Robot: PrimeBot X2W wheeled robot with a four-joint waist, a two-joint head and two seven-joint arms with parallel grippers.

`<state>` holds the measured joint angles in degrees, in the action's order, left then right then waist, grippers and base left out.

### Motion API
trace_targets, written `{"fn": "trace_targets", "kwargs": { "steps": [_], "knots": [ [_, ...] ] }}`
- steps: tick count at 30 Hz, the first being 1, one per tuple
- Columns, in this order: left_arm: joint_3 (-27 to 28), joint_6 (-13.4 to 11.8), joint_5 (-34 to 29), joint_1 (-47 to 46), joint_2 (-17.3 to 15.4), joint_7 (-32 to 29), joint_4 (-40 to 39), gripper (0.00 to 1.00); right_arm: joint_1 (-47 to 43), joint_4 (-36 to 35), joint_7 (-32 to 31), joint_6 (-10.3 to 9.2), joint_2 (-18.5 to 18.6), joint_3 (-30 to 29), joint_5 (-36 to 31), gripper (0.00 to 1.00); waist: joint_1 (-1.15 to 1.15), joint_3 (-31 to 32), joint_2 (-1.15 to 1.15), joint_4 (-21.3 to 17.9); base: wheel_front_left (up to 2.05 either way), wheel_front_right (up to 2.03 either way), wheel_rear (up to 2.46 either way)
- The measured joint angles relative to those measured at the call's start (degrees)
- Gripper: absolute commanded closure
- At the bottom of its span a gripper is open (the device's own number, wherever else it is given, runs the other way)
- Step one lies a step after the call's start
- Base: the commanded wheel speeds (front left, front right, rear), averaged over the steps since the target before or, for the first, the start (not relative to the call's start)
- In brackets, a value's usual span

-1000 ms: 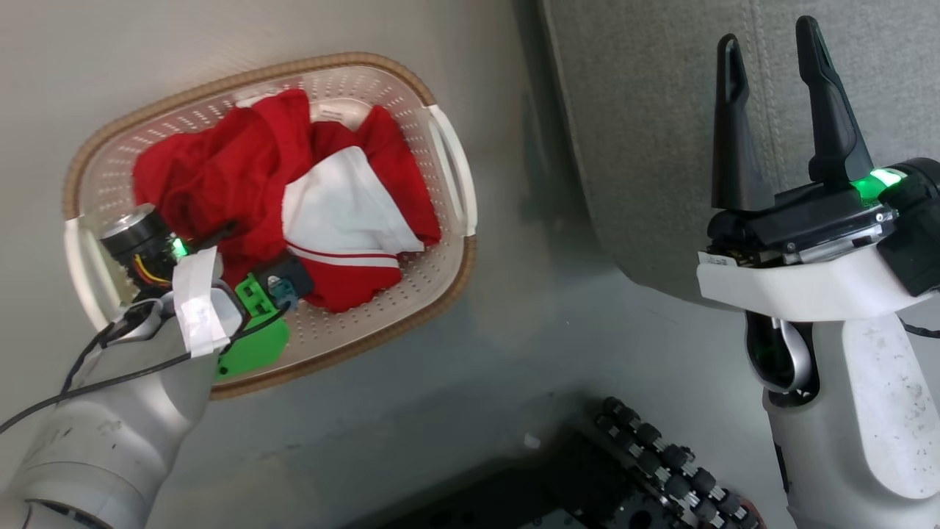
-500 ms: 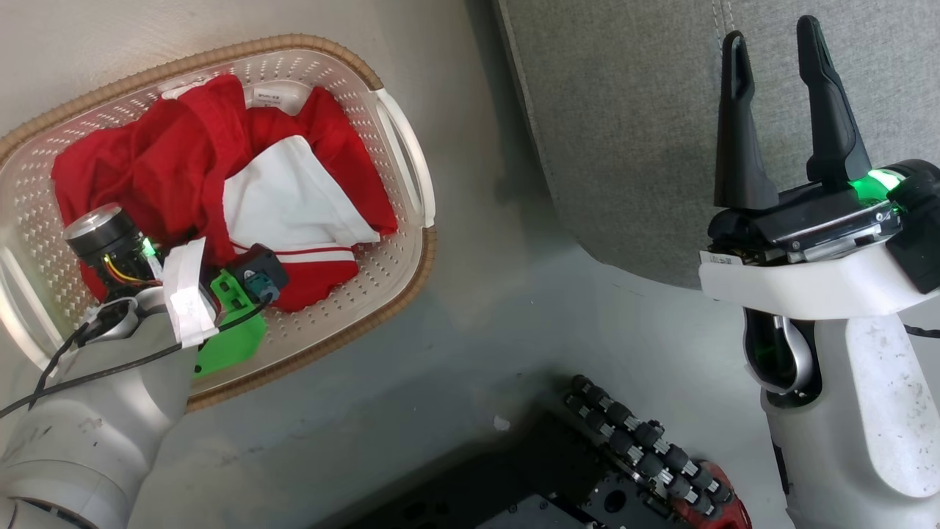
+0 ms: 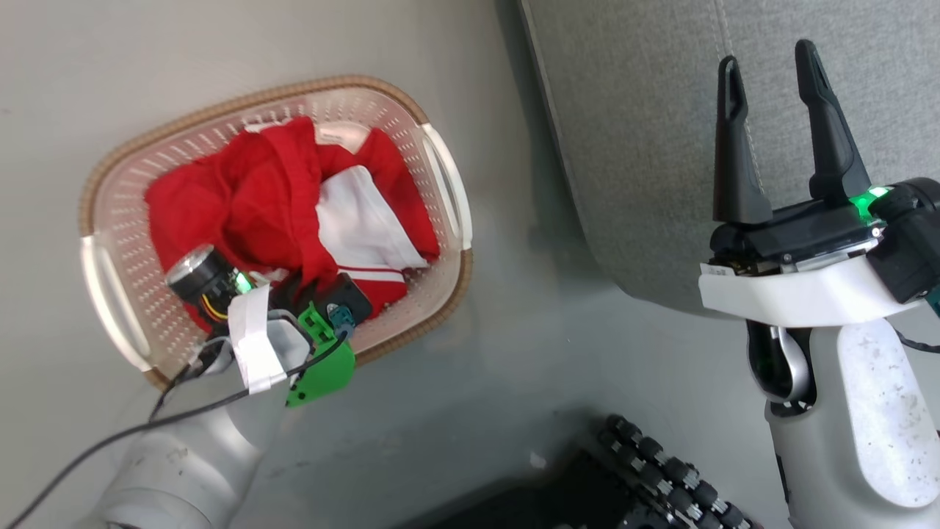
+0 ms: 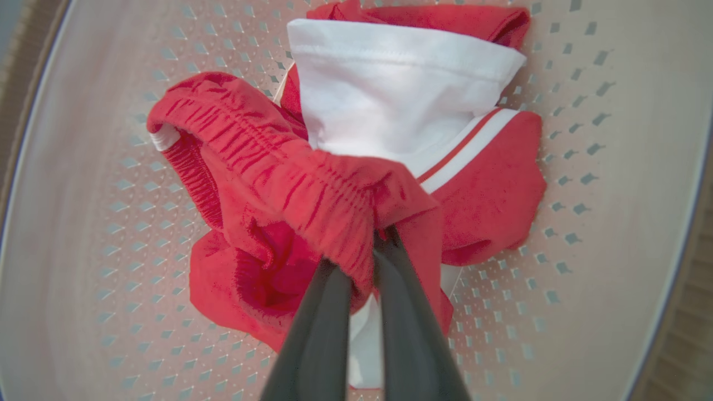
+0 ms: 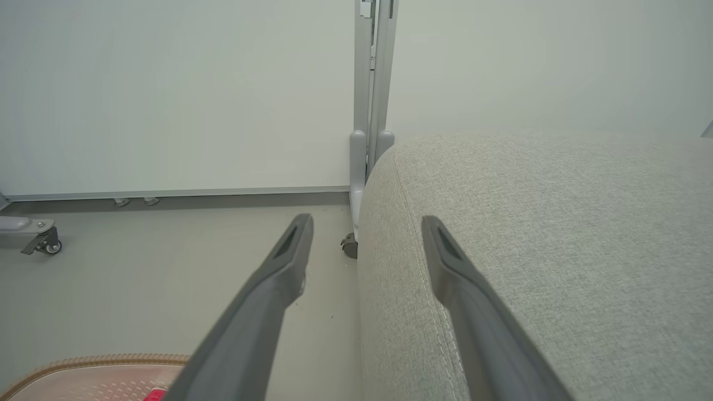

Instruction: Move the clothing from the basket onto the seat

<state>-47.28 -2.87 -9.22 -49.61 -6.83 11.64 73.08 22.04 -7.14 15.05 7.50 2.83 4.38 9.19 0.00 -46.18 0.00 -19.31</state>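
The cream perforated basket point(image 3: 242, 99) stands on the floor at the left of the head view. Inside it lies the clothing point(image 3: 242, 198), crumpled red fabric with a white panel and thin stripes. My left arm point(image 3: 253, 334) reaches down into the basket from its near side. In the left wrist view my left gripper point(image 4: 359, 253) is shut on the gathered red waistband of the clothing point(image 4: 289, 178), above the basket's floor point(image 4: 83, 223). My right gripper point(image 3: 766, 53) stands open and holds nothing, over the edge of the light-grey seat point(image 3: 646, 110). The right wrist view shows the same gripper point(image 5: 366, 220) beside the seat point(image 5: 557, 223).
The seat's rounded edge lies just right of the basket, with a strip of grey floor point(image 3: 514, 353) between them. My base's dark rollers point(image 3: 661, 470) are at the bottom. In the right wrist view a metal post point(image 5: 370, 111) on a caster stands by a white wall.
My left gripper's fingers have closed on the red waistband. The head camera has shifted, so the whole picture has moved. My right gripper stays open in the same pose.
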Motion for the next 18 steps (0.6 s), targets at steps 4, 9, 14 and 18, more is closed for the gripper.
{"fn": "trace_targets", "kwargs": {
  "steps": [4,9,14,18],
  "knots": [
    [2.8,-1.5,4.1,3.3,1.4,2.2,-0.9,1.0,-1.9,0.5,0.0,0.0,0.0,0.3,-1.4,0.0,0.0,4.4,0.0,1.7,0.0,0.0,0.0],
    [6.1,-3.2,9.1,7.4,2.7,3.2,-4.4,1.0,-5.2,1.8,0.0,0.0,1.7,1.4,-1.8,0.0,0.0,10.3,0.0,3.9,0.0,0.0,0.0],
    [9.3,-3.7,13.7,12.8,3.3,3.4,-14.2,1.0,-8.6,3.2,0.0,0.0,2.7,2.7,-1.8,0.0,0.0,16.9,0.0,6.2,0.0,0.0,0.0],
    [10.2,-3.7,15.1,17.3,2.9,3.4,-21.4,1.0,-11.1,4.4,0.0,0.0,3.1,4.3,-0.2,0.0,0.0,22.3,0.0,7.9,0.0,0.0,0.0]
  ]
}}
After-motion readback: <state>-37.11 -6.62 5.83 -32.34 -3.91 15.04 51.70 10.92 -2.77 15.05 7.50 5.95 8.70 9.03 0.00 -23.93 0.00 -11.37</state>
